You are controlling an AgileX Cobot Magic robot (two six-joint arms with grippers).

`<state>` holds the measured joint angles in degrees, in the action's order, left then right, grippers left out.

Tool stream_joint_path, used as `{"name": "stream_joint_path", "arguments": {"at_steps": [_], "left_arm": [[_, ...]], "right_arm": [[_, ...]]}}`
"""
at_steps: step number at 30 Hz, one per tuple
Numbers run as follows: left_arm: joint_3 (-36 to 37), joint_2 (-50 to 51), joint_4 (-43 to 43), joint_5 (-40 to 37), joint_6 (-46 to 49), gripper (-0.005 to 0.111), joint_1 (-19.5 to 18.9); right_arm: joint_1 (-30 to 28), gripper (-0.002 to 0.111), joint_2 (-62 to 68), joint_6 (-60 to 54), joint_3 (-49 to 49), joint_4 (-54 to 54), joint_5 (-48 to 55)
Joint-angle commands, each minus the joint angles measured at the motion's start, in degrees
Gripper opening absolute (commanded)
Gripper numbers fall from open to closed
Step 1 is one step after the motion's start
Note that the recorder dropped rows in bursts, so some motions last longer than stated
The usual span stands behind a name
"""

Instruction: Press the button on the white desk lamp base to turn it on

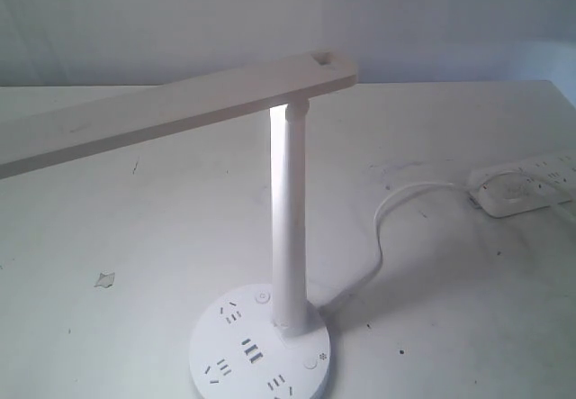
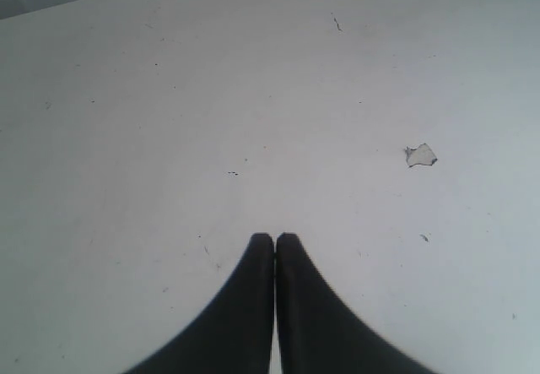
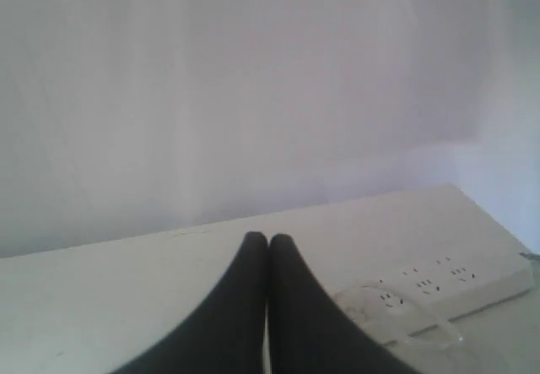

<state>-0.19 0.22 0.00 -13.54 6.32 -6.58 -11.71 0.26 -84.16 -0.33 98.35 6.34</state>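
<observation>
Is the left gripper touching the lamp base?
Apart. Exterior view: no gripper at the lamp base. Left wrist view: left gripper over bare table.

1. Table (image 1: 135, 237): white matte top, filling the exterior view from 3 through 6 to 9 o'clock; scattered dark specks and scuffs.
2. Chip (image 1: 105, 279): small grey flaked patch in the tabletop, at 8 o'clock.
3. Wall (image 1: 180, 21): plain, pale grey-white, at 12 o'clock, behind the table's far edge.
4. Light: soft, even.

Probably a lab bench: bare scuffed white table (image 1: 135, 237), plain pale backdrop (image 1: 180, 21).
</observation>
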Motion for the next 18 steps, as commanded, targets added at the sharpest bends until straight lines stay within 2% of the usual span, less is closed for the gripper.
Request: {"name": "stream_joint_path", "arguments": {"at_steps": [1, 7, 15, 18], "left_arm": [[0.19, -0.22, -0.33, 0.12, -0.06, 0.0, -0.15], [0.19, -0.22, -0.33, 0.12, -0.06, 0.0, -0.15], [0.19, -0.22, -0.33, 0.12, -0.06, 0.0, -0.15], [0.19, -0.22, -0.33, 0.12, -0.06, 0.0, -0.15]], "right_arm": [[-0.32, 0.0, -0.26, -6.01, 0.31, 1.6, 0.43], [-0.32, 0.0, -0.26, -6.01, -3.15, 1.6, -3.95], [-0.32, 0.0, -0.26, -5.15, -6.41, 1.53, -3.72], [-0.32, 0.0, -0.26, 7.99, -6.41, -17.65, -2.71]]}}
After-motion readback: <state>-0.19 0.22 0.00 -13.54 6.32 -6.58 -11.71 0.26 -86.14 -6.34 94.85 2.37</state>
